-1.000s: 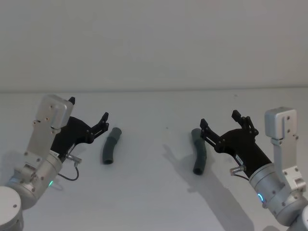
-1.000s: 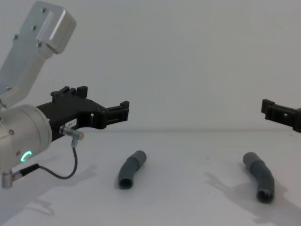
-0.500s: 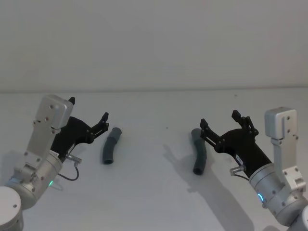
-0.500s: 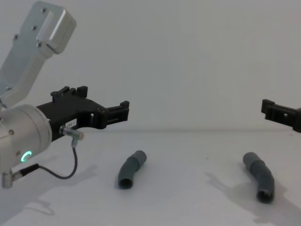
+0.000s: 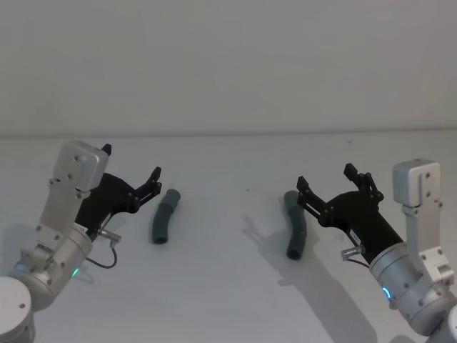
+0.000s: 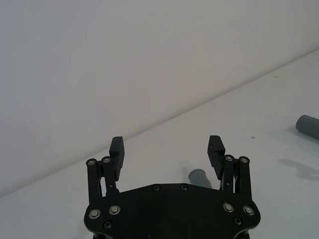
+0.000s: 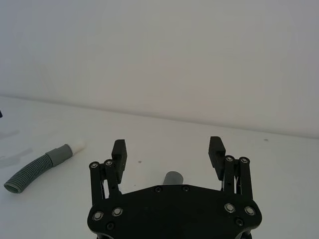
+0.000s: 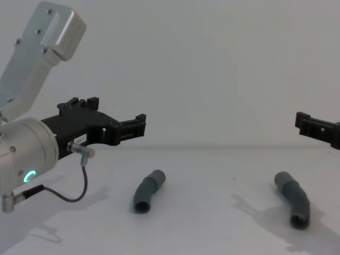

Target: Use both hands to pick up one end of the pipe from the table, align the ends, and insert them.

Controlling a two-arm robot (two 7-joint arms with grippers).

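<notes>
Head cam first: left gripper (image 5: pixel 132 161) spread wide at mid-left, just beside left pipe piece (image 5: pixel 163 216) on table (image 5: pixel 228 286); right gripper (image 5: pixel 325 176) wide too, by right pipe piece (image 5: pixel 294 223). Wrist cams: toothed fingers (image 6: pixel 215 149) apart, empty. Chest cam: both pieces lying flat, well apart.

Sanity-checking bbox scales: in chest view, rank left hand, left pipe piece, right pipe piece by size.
1. left hand, nearness inflates it.
2. right pipe piece.
3. left pipe piece.

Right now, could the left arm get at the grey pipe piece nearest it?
Probably yes: the left gripper, jaws open, hovers close beside that pipe piece, nothing between them on the table.
</notes>
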